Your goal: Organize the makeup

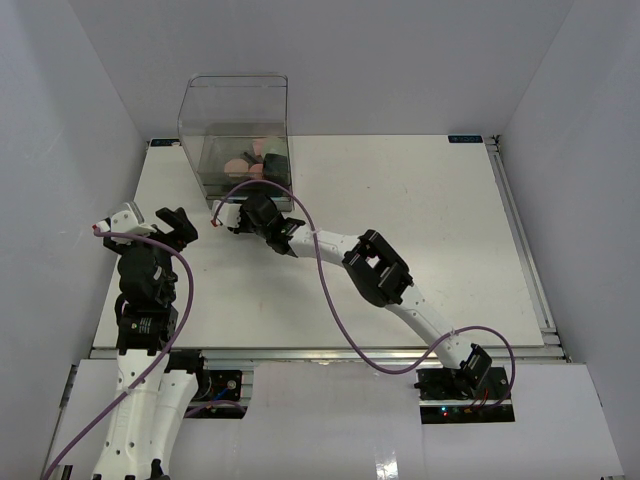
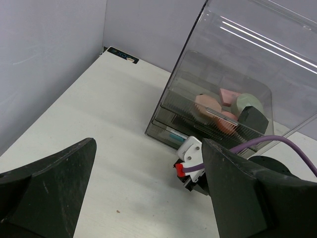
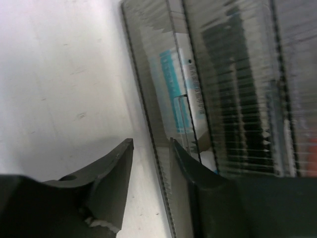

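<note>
1. Toward the back left of the table [image 1: 420, 220], the clear box [image 1: 235, 110] is holding the makeup [image 2: 223, 106]. Its pink pieces [image 2: 205, 104], grey-green disc [image 2: 247, 103] and black compact [image 2: 253, 120] are lying together in the upper compartment, behind the see-through wall.
2. I am holding my right claw [image 3: 151, 148] low at the front of the box, just beside the ribbed drawer [image 3: 233, 99]. Its fingers are standing a little apart with a narrow gap showing, and it is gripping nothing.
3. The drawer's front edge is running close along one finger. The wrist view is blurred, though, so I cannot tell whether they are touching.
4. I am hovering my left claw [image 2: 148, 148] above bare table to the left of the box. It is spread as wide as it goes and is carrying nothing.
5. I am judging the step in hand to be working that drawer front.
6. To do it well, I am planning to keep the fingers level with the drawer's lip. I am also planning to move straight along its slide line, slowly, because a skewed push is likely to skid or tip so light a box.
7. I am weighing whether the left claw should brace the box's side first.
</note>
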You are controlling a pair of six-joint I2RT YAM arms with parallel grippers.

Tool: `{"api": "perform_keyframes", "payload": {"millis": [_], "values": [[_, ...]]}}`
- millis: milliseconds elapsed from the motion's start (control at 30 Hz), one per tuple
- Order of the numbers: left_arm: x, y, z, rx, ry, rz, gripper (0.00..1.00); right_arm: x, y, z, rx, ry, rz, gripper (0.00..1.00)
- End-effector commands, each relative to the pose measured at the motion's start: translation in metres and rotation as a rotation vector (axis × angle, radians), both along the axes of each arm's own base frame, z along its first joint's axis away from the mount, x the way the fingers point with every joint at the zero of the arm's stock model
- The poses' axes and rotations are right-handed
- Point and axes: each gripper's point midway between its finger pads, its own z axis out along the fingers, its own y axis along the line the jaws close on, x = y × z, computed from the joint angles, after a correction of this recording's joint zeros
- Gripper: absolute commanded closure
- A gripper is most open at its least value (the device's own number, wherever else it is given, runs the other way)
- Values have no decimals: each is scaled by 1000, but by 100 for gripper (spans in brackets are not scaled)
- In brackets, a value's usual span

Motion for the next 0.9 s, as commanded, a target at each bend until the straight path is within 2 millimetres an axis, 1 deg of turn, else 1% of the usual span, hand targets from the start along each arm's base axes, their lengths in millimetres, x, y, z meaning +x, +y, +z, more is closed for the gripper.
{"api": "perform_keyframes", "payload": {"millis": [0, 100, 133, 167, 200, 267, 300, 333, 400, 433, 467, 500, 533, 600, 633, 667, 700, 733, 767, 800, 833, 867], "values": [[1, -1, 1, -5, -11, -7, 2, 27, -4, 33, 100, -119, -83, 51], [1, -1, 1, -4, -10, -8, 2, 30, -7, 32, 95, -123, -87, 45], [2, -1, 0, -4, -9, -9, 2, 31, -8, 32, 92, -123, -86, 42], [2, -1, 0, -3, -9, -10, 2, 33, -9, 34, 92, -125, -86, 36], [2, -1, 0, -4, -7, -10, 2, 32, -9, 32, 87, -123, -81, 34], [3, -1, -2, -3, -2, -10, 2, 31, -9, 34, 86, -123, -77, 27], [3, -1, -2, -3, -2, -10, 2, 30, -9, 32, 80, -115, -74, 26], [3, -1, -2, -3, 0, -9, 2, 25, -7, 35, 86, -87, -49, 25], [3, -1, -3, -3, 1, -9, 2, 8, -7, 26, 44, 8, 13, 22], [4, -2, -3, -4, 0, -13, 2, -6, 0, 32, 45, 43, 78, 21], [4, -3, -2, -3, -1, -19, 2, -25, 3, 35, 32, 96, 151, 17], [4, -4, -2, -1, -2, -27, 2, -49, 3, 35, 6, 167, 229, 12], [5, -7, -2, 1, -4, -44, 2, -69, 1, 46, 4, 222, 283, 9], [8, -17, -2, 8, -11, -101, 2, -102, -5, 73, 36, 311, 361, 1], [9, -20, -2, 14, -13, -122, 2, -110, -13, 68, 29, 368, 350, 6], [11, -27, -2, 21, -15, -160, 2, -120, -24, 69, 24, 420, 340, 10], [13, -39, -2, 30, -16, -234, 2, -132, -38, 82, 28, 458, 339, 10], [15, -49, -4, 37, -13, -292, 2, -138, -51, 93, 45, 494, 316, 10], [17, -62, -6, 41, -8, -361, 2, -139, -65, 110, 72, 518, 285, 10], [18, -73, -8, 46, -3, -427, 2, -140, -80, 123, 93, 545, 253, 10], [19, -83, -8, 49, -2, -484, 2, -142, -97, 124, 100, 584, 222, 10], [19, -95, -9, 53, -4, -556, 2, -142, -115, 135, 131, 614, 187, 10]]}}
